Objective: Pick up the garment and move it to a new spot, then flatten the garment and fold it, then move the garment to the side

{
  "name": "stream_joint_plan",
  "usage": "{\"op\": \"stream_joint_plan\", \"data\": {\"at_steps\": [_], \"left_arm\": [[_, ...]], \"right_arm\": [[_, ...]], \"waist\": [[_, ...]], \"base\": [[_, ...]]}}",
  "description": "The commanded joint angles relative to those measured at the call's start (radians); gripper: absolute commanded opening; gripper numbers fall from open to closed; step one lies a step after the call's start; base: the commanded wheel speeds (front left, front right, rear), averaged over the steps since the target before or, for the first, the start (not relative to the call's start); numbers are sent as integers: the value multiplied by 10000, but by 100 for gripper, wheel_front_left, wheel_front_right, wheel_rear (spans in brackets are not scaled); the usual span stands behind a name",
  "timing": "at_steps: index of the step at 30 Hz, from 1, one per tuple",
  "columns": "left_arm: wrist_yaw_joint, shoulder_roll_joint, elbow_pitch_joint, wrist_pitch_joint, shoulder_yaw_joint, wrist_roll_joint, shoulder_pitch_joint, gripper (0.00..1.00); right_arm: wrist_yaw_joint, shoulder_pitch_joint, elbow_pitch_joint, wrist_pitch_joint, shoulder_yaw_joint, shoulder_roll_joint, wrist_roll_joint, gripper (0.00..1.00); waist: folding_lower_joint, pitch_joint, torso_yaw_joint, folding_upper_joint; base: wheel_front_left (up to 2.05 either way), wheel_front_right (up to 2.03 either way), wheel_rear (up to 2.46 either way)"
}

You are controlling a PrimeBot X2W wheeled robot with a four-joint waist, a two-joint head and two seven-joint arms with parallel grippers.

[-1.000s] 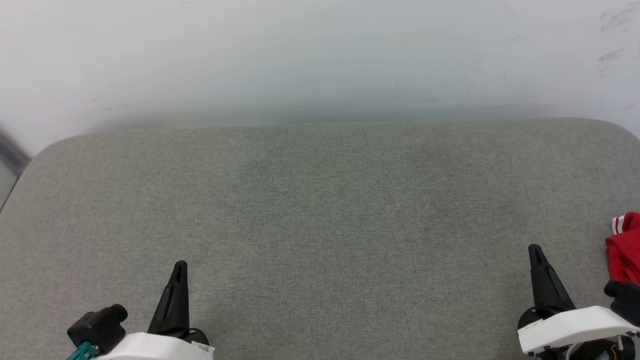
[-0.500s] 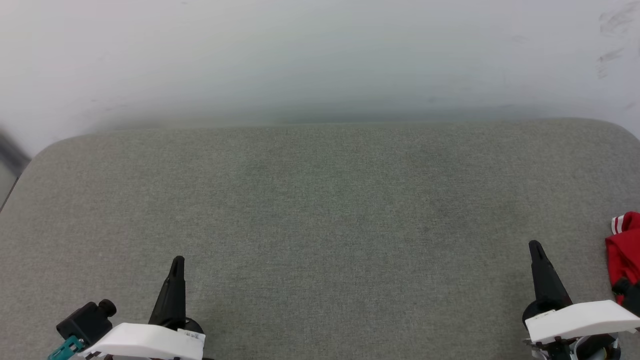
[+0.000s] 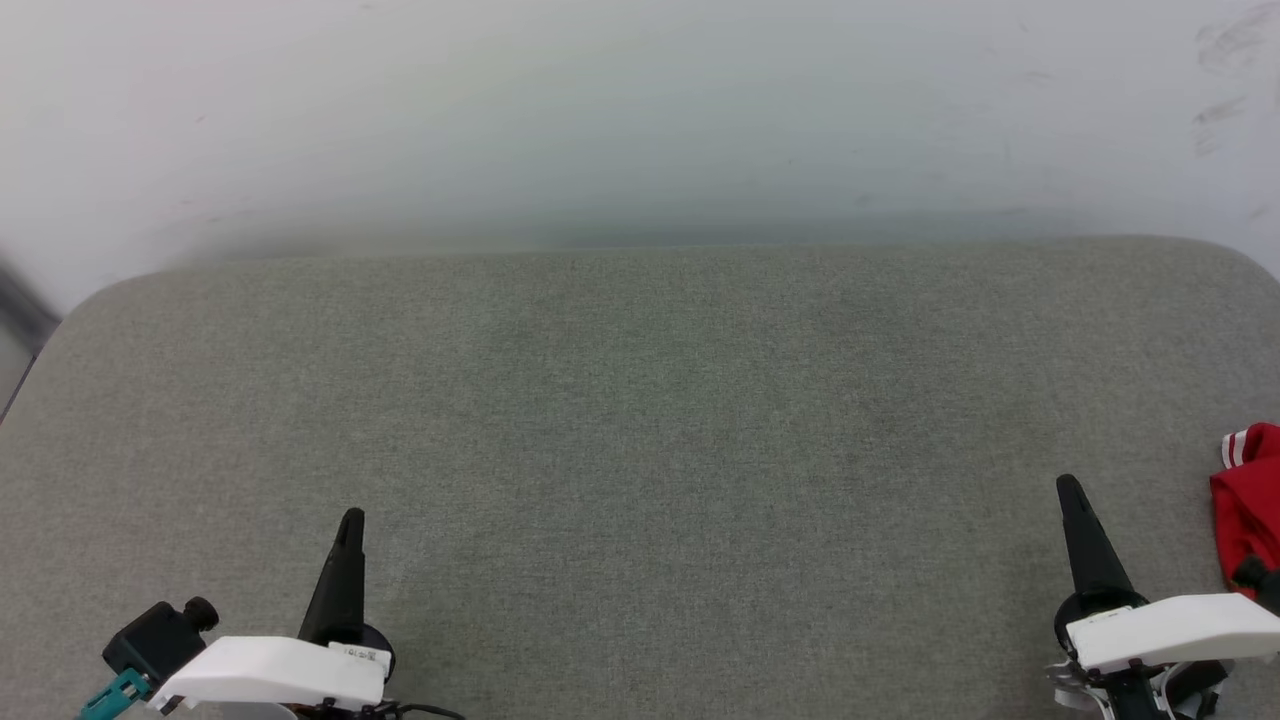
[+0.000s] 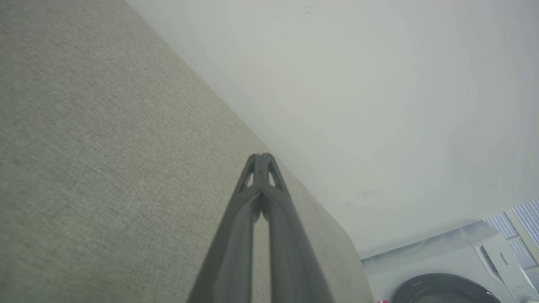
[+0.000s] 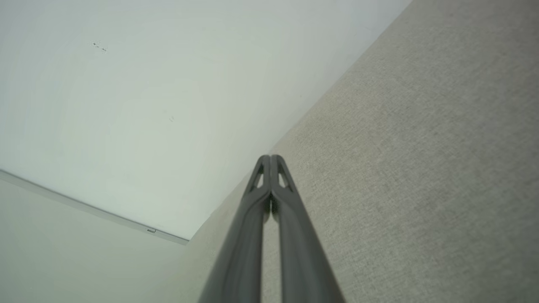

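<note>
One small part of the garment (image 3: 1248,500) peeks in at the right edge of the head view. It lies far over on the robot's right side. It could be a shirt waiting there to be picked up. It could also be a shirt put to the side after folding. The pictures do not say which. Either way, I think doing well means seeing the whole shirt first. It also means keeping the pointy fingers from poking or dragging the soft cloth by mistake.

What shows is red, with a little red-and-white striped band at its top. It looks soft and a bit bumpy. The rest is past the edge, so I cannot tell if it is folded.

Near it, but not touching it, is the right gripper (image 3: 1067,487). Its two dark fingers are pressed together and hold nothing. Well apart, low on the other side, is the left gripper (image 3: 350,518). Its fingers are pressed together too, with nothing between them. Both hang over the grey cloth top (image 3: 640,450) that the shirt lies on. A pale wall (image 3: 640,120) stands behind.
</note>
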Motion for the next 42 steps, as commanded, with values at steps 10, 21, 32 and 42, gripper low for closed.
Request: {"op": "stream_joint_plan", "data": {"at_steps": [10, 21, 32, 42], "left_arm": [[-63, 42, 145, 308, 88, -1334, -436, 0], [-69, 40, 347, 613, 170, -2483, -611, 0], [-66, 29, 529, 881, 249, -3519, -762, 0], [-74, 10, 706, 1149, 318, -4461, -887, 0]], "right_arm": [[-2, -330, 76, 248, -64, 15, 1305, 0], [-1, -417, 216, 453, -98, 18, 2430, 0], [-1, -518, 340, 660, -127, 21, 3461, 0], [-1, -584, 450, 842, -157, 24, 4386, 0]], "waist": [[-1, -3, -9, -1], [-1, -7, -18, -1], [-1, -10, -28, -1], [-1, -13, -38, -1]], "base": [[0, 0, 0], [0, 0, 0], [0, 0, 0], [0, 0, 0]]}}
